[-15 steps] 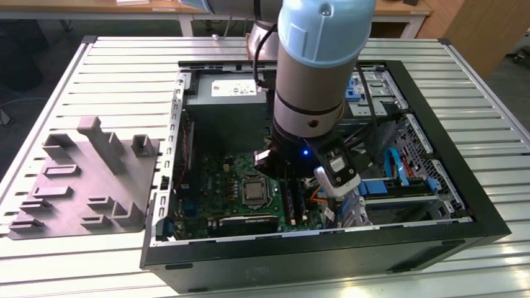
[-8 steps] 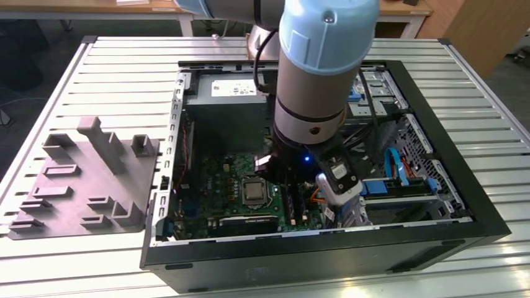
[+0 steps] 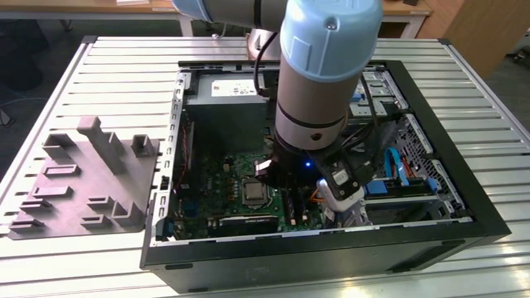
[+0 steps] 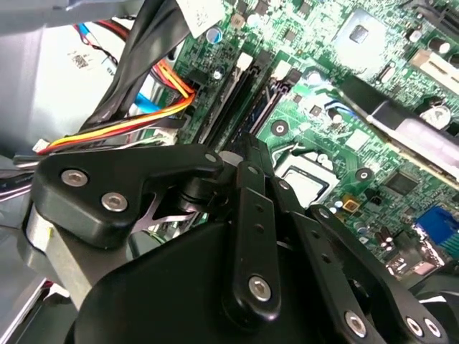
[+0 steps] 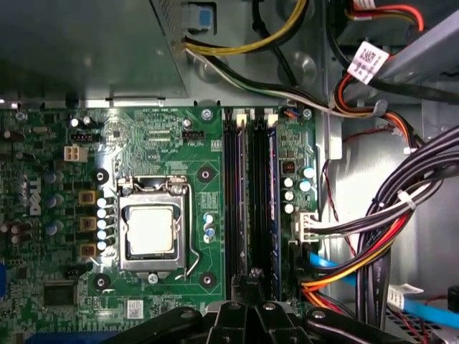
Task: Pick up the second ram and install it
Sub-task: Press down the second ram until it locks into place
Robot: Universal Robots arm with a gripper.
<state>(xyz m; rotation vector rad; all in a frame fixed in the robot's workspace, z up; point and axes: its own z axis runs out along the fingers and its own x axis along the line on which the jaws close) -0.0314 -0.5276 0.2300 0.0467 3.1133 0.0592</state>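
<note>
Arm is down inside the open PC case (image 3: 488,217). In the first wrist view the gripper (image 5: 251,281) sits right over one end of the memory slot bank on the motherboard (image 5: 208,143). It is fully closed, but you cannot tell from these views whether it grips anything.

Second ram (image 5: 252,204): judged to be the long, thin dark stick standing on edge in the slot in line with the gripper. The neighbouring slot holds a similar stick with a bluish edge, so treat this reading as uncertain. Seating depth and latch position are not readable. The grey fixture (image 3: 83,180) lies well apart on the table, to the exterior view's left of the case.

Risks, as judged:
- Stick tilted or half-seated: load is applied near one end only, so the far end could ride up.
- Off-slot push: force would go into the slot wall or the board.
- Cable bundle (image 5: 373,236) runs just beside the slots and could snag the wrist.
- CPU socket (image 5: 150,229) is near, so sideways slip matters.
</note>
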